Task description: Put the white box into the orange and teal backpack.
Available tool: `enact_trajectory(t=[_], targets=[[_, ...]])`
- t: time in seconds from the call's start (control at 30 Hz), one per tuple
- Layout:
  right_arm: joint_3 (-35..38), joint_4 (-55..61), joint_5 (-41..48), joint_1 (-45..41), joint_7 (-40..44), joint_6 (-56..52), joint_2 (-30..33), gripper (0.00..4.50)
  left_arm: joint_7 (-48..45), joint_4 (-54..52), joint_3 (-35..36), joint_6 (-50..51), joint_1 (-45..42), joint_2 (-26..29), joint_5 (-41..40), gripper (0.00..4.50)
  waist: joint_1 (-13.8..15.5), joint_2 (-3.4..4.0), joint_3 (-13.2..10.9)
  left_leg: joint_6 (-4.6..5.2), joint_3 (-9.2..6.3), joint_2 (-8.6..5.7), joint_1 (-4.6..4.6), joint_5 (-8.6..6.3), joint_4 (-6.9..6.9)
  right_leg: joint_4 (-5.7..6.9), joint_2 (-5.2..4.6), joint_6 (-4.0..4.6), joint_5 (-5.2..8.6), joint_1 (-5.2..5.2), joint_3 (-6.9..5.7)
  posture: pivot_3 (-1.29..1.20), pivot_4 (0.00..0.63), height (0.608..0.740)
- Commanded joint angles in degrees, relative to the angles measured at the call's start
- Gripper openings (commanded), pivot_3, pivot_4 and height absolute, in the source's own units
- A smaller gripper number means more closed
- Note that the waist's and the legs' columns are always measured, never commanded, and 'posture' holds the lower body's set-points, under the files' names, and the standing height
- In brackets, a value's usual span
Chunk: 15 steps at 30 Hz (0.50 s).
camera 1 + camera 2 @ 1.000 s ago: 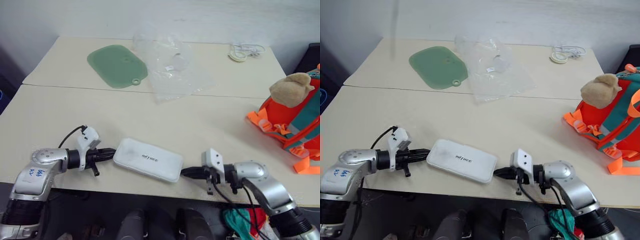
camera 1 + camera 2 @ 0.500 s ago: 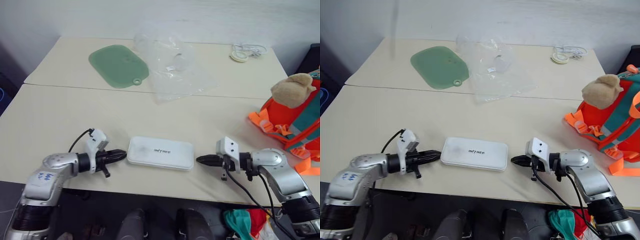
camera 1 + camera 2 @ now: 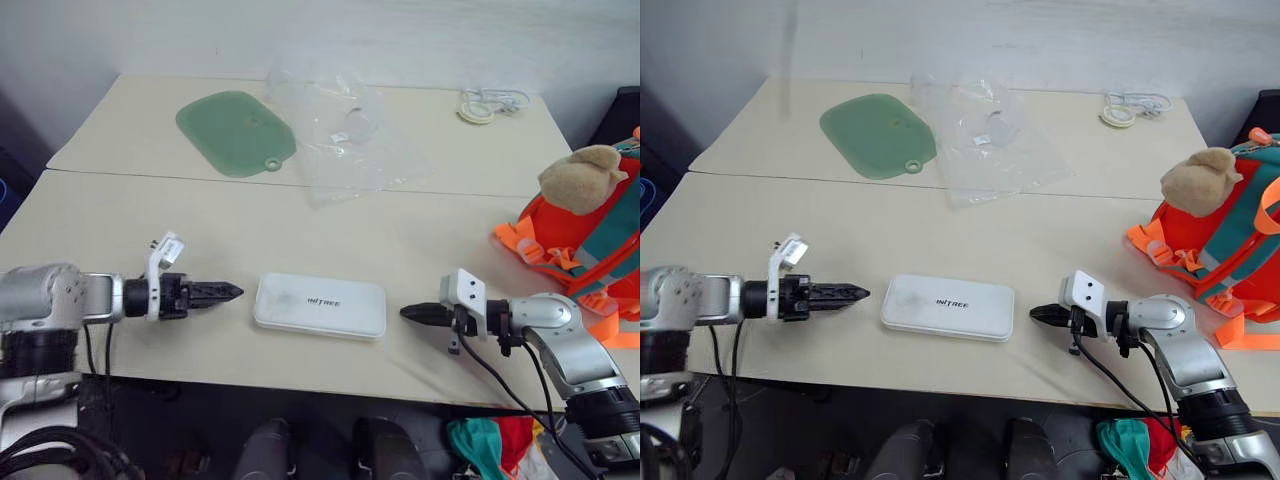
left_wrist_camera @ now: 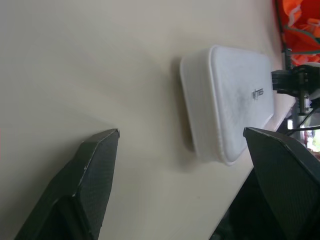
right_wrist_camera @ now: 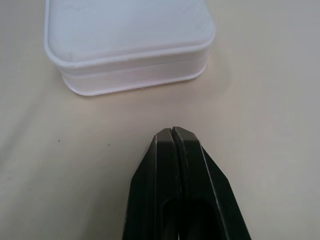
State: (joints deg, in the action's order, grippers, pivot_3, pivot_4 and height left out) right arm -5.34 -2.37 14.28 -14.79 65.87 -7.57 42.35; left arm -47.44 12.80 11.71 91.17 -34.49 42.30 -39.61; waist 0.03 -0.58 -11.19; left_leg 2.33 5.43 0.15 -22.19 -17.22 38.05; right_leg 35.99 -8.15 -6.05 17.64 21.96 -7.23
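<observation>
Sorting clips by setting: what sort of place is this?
Probably a lab or office room: two plain beige tables pushed together against a bare wall, holding a white box, backpack and coiled cable.

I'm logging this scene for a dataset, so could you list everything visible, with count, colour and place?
white box: one, glossy white, flat on the near table, between the two grippers, touching neither.
backpack: one, orange with teal trim, at the table's right edge, a tan plush toy on top.
mat: one, green, on the far table, left of centre.
plastic bag: one, clear and crumpled, just right of the mat.
cable: one, white and coiled, at the far right corner.
tables: two, beige, pushed together.
left gripper: black fingers spread open, pointing at the box's left end.
right gripper: black fingers shut, pointing at the box's right end.
</observation>
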Motion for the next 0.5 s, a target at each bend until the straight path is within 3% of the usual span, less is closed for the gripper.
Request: enact_trajectory(t=[0.03,0.2,0.43,0.5], targets=[[-0.6,1.3,-0.2,-0.3,0.1,0.2,-0.8,0.0,1.5,4.9,-3.9,1.3,-2.5,-1.6,-3.4,4.11,0.0,0.0,0.0,0.0,-0.01,0.0,0.0,0.0,0.02,0.0,0.01,0.0,0.0,-0.02,0.0,0.0,0.15,0.74],[-1.8,2.3,-0.7,-0.1,-0.7,-0.1,-2.4,0.0,3.8,8.5,-7.0,1.3,-5.2,-5.0,-7.2,4.11,0.0,0.0,0.0,-0.02,-0.03,0.03,0.09,0.01,0.03,-0.03,-0.04,0.0,0.0,-0.12,0.03,0.0,0.15,0.74],[-3.5,3.2,-1.8,0.1,-2.1,0.2,-5.4,0.0,9.0,10.1,-10.9,1.3,-4.9,-8.0,-19.0,4.11,-0.1,-0.01,0.0,-0.03,-0.09,0.03,0.11,0.01,0.06,-0.05,-0.19,0.0,0.0,-0.18,0.02,0.0,0.15,0.74],[-3.4,3.4,-2.0,0.2,-2.4,0.3,-5.8,0.0,10.6,11.0,-10.7,1.3,-5.2,-7.7,-21.5,3.51,-0.3,0.0,0.0,-0.06,-0.1,0.05,0.11,0.03,0.06,-0.05,-0.18,0.0,0.0,-0.18,0.01,0.0,0.15,0.74]])
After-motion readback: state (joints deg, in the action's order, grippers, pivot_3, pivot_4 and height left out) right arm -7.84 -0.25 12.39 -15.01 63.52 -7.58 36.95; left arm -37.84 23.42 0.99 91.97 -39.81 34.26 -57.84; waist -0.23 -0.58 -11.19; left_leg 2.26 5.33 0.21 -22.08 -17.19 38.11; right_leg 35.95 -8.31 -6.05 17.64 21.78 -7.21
